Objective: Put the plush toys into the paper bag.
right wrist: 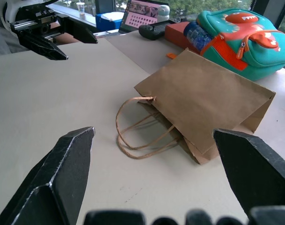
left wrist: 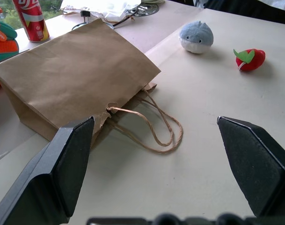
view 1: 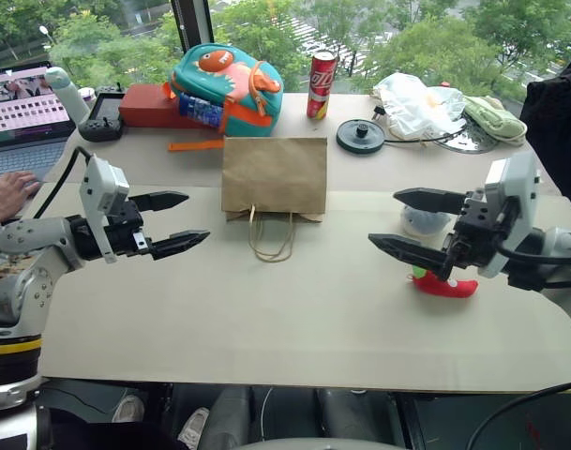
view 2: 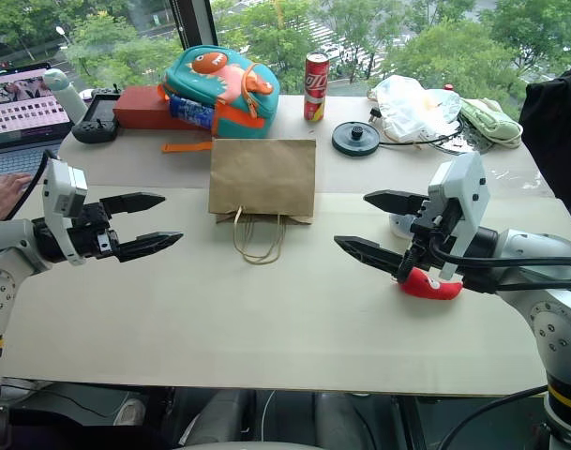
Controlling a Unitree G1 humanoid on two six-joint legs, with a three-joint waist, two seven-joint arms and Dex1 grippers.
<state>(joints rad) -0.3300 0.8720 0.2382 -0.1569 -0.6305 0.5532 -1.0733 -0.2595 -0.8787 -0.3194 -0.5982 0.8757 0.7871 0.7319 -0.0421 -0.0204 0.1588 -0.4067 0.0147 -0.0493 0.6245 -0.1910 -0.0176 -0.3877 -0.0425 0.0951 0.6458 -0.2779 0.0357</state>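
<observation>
The plain brown kraft paper bag (view 1: 274, 175) lies flat at upper centre, cord handles toward the robot. The round grey-blue plush ball (left wrist: 196, 37) and red chili plush (view 1: 444, 285) sit at right. Left gripper (view 1: 173, 223) and right gripper (view 1: 404, 219) hover spread, empty

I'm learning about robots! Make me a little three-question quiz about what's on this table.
1. True or false: the paper bag is lying flat on the table.
2. Which plush toy lies nearer the right gripper? A) the red chili pepper B) the grey-blue ball C) neither, both are inside the bag
3. Fill in: the bag's cord handles point ____ the robot, away from the fish backpack.

Key: 1 true. 2 A. 3 toward.
</observation>
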